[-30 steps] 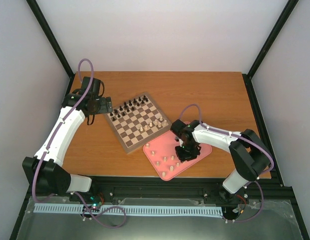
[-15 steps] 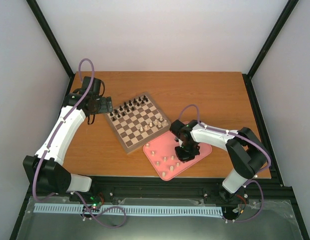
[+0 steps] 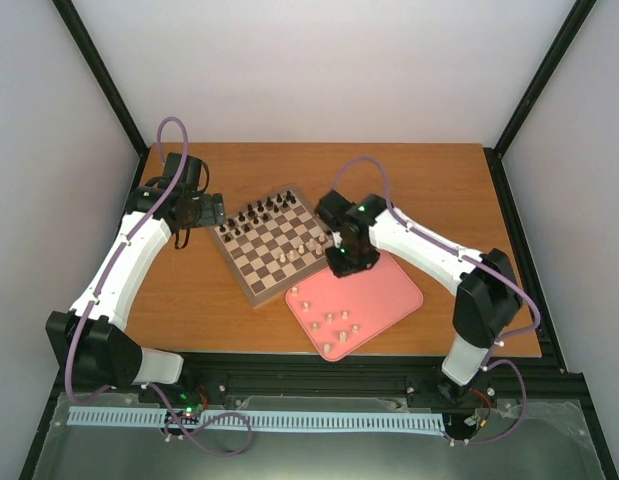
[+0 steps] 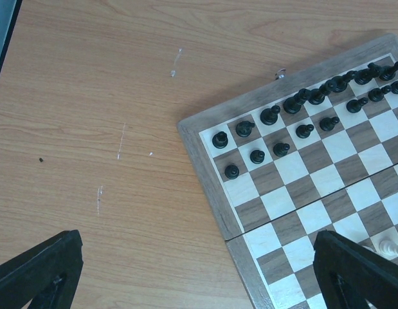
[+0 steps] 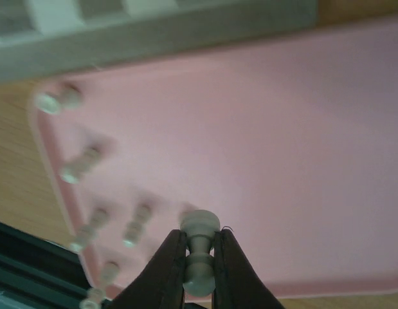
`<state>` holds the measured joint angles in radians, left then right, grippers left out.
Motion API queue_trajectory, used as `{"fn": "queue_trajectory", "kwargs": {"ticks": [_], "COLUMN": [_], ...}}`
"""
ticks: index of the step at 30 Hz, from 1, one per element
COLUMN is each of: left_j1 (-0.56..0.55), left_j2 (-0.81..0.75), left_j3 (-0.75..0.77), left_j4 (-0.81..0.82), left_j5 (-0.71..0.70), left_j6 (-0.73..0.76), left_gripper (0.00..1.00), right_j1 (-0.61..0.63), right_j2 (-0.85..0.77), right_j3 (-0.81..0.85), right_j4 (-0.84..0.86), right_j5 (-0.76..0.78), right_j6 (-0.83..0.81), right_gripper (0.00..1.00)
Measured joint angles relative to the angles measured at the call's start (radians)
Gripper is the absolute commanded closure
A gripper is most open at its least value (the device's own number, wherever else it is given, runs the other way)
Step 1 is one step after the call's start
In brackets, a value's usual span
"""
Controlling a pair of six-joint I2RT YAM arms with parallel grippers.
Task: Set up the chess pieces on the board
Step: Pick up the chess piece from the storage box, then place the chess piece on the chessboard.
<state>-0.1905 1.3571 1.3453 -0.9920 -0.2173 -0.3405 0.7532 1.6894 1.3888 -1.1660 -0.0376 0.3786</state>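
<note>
My right gripper [image 5: 199, 270] is shut on a pale cream chess piece [image 5: 199, 248], held above the pink tray. In the top view the right gripper [image 3: 341, 262] hangs over the tray's far corner, right beside the board's [image 3: 251, 287] near-right edge. Several cream chess pieces [image 3: 301, 250] stand on the board's right side, and several more [image 3: 334, 320] lie on the tray. My left gripper [image 4: 199, 283] is open over the bare table at the board's left edge [image 4: 211, 193], holding nothing.
The pink tray [image 3: 389, 290] lies at the front right of the board, touching its corner. Black pieces [image 3: 254, 213] fill the board's far side, seen close up as black pieces [image 4: 295, 122]. Black frame posts stand at the table's corners.
The right gripper closed on a cream piece on the tray, then rose and swung up and left toward the board. The left arm has not moved.
</note>
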Motion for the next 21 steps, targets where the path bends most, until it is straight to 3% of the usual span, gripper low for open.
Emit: {"fn": "queue_trajectory", "kwargs": {"ticks": [6,21], "left_j1": [0.0,0.0], "left_j2": [-0.016,-0.142], "left_j3": [0.0,0.04], "left_j4": [-0.001,-0.013], "left_j5": [-0.003,-0.042], "left_j6": [0.0,0.001], "left_gripper": [0.0,0.0], "right_j1": [0.072,0.179], "right_j2": [0.177,0.6], "right_j3": [0.364,0.9], "right_j4": [-0.074,-0.147], "right_j5": [-0.006,-0.093], "right_j6": [-0.053,-0.147], "right_gripper": [0.94,0.93]}}
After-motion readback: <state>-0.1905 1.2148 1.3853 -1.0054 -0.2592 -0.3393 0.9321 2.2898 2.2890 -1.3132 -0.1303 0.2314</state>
